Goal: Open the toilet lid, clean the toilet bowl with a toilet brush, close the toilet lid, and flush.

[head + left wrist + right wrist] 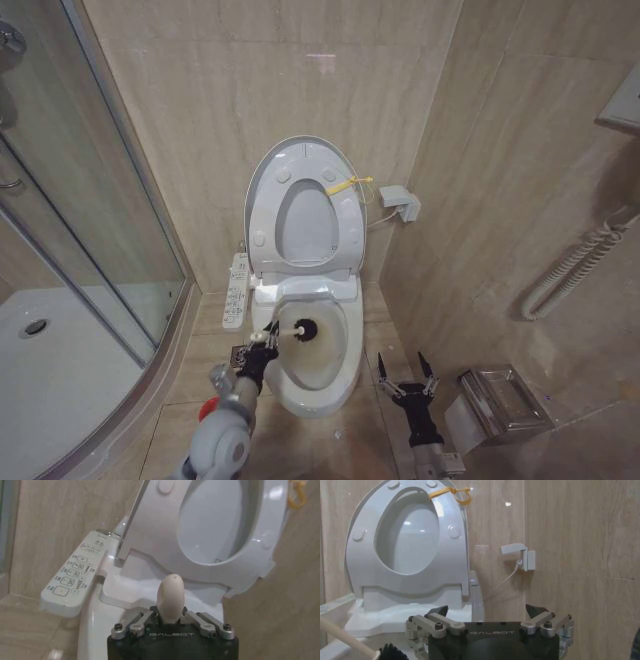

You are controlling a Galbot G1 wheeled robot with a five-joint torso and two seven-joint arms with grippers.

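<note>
Head view: the toilet lid (262, 190) stands raised against the wall together with the ring seat (306, 225), its yellow loop (352, 185) at the upper right edge. Below it the toilet bowl (318, 345) lies open, long axis running from the wall toward the robot, brownish staining in its basin. The left gripper (262, 343) hangs at the bowl's left rim, clamped on the handle of the toilet brush (290, 329); the handle runs rightward from the fingers, so the dark bristle head sits over the back-left of the basin, the stained part lying nearer the robot and to the right of it. The right gripper (405, 374) waits to the right of the bowl, fingers spread, holding nothing. A red-orange holder (208, 407) shows on the floor by the left arm

Left wrist view: the fingers are closed round the pale handle end (170, 597), which points toward the raised seat; the remote panel (76, 573) sits beside the toilet

Right wrist view: the right gripper's fingers stand apart and empty; the brush's black bristles (394, 653) and handle show at the corner, the left arm plainly the nearer one to the bowl
</note>
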